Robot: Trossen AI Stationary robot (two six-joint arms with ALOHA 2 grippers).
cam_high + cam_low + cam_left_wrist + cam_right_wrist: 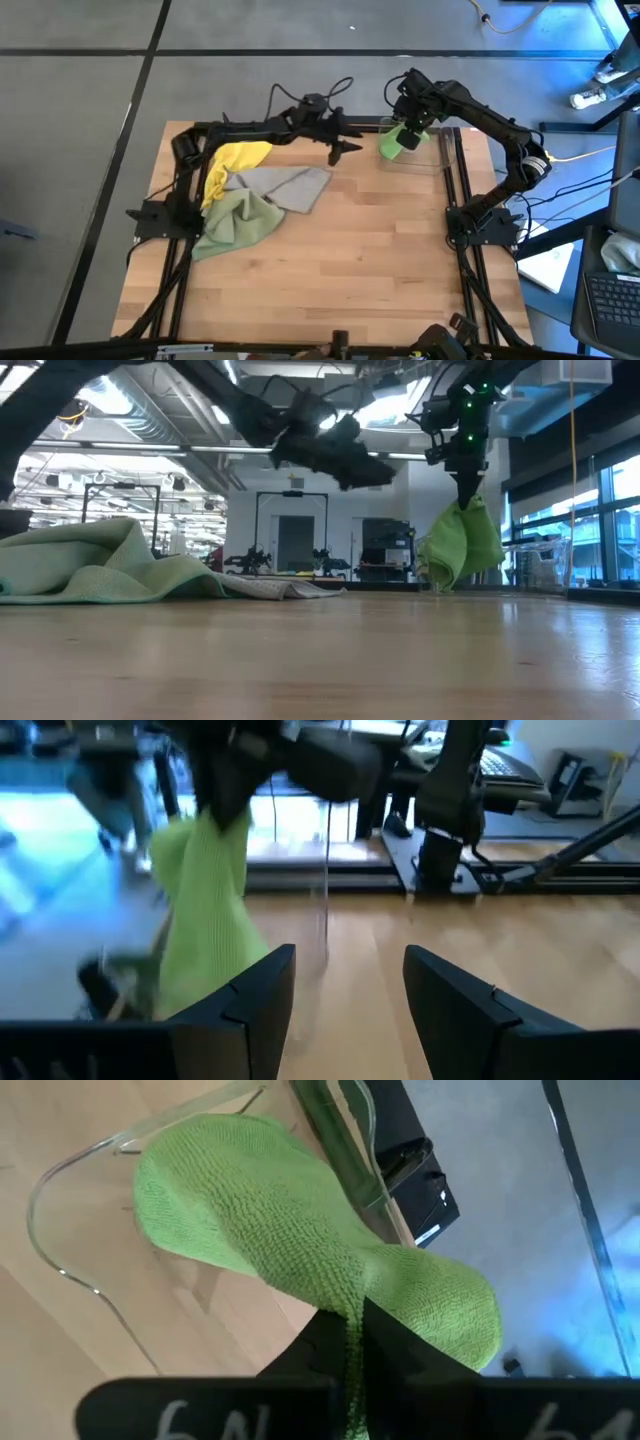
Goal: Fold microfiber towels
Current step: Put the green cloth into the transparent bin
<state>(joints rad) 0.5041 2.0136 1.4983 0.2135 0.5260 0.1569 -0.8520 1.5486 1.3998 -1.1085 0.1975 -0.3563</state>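
My right gripper is shut on the bright green towel, which hangs over the clear plastic bin at the far right of the table. My left gripper is open and empty, raised above the table just left of the bin; it also shows in the low view. The yellow towel, the grey-beige towel and the pale olive-green towel lie crumpled and overlapping on the table's left half. My right gripper pinches a bunched top part of the green towel between its two fingers, coming from above and pointing down. The towel hangs slack below the fingers. Its lower end reaches down into the bin; I cannot tell whether it rests there.
The bare wooden tabletop spreads across the middle and near side. Black frame rails run along the table's left and right sides. The clear bin's rim curves just below the hanging towel.
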